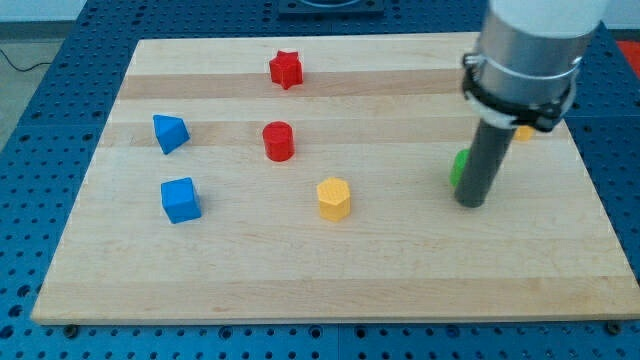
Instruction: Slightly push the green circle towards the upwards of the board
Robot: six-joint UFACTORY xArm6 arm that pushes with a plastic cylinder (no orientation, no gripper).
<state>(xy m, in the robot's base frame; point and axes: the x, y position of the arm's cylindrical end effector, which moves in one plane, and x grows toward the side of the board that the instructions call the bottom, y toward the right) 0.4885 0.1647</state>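
My tip [471,203], a bare rod that holds nothing, sits against the green circle [458,166], half hidden just left of it; the upward push looks not yet done.

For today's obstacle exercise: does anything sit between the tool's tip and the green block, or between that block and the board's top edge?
Nothing separates them: my tip is right beside the green block, which the rod mostly hides. Up the board, a yellow block peeks out behind the arm, to the right of a straight upward path; whether it interferes is unclear.
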